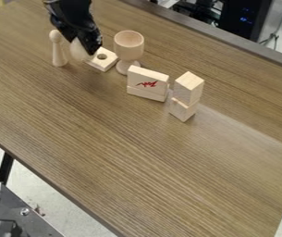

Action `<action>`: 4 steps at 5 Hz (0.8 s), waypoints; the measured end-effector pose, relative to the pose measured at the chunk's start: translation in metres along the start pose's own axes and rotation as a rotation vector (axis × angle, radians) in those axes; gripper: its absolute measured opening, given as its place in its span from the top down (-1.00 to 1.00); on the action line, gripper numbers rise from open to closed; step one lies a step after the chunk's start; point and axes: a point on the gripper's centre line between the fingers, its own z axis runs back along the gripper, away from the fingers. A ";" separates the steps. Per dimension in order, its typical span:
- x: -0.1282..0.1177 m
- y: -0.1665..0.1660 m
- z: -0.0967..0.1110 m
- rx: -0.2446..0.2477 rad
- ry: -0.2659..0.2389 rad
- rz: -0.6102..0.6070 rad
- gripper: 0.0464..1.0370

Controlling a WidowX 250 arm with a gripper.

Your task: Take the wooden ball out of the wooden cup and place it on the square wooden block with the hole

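The black gripper (87,44) hangs down at the upper left over the table, its tip close to a pale egg-shaped wooden piece (79,51) that it partly covers. Left of that piece stands a wooden peg figure (58,50) with a round head. Just right of the gripper's tip lies a flat square wooden block (107,62) with a round hole. A wooden goblet (129,45) stands upright beside the block. The gripper holds the egg-shaped piece.
A flat wooden block with a red mark (148,81) stands right of the goblet. Farther right, one wooden block (188,86) rests on another (182,110). The wood-grain table (137,162) reaches toward the front, and dark equipment (245,18) stands behind its far edge.
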 end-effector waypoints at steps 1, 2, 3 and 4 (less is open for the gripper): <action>0.004 -0.001 -0.004 -0.006 -0.001 -0.008 -0.31; 0.006 -0.004 -0.009 -0.019 -0.002 -0.015 -0.31; 0.010 -0.007 -0.010 -0.021 -0.008 -0.034 -0.31; 0.014 -0.005 -0.011 -0.015 -0.015 -0.042 -0.31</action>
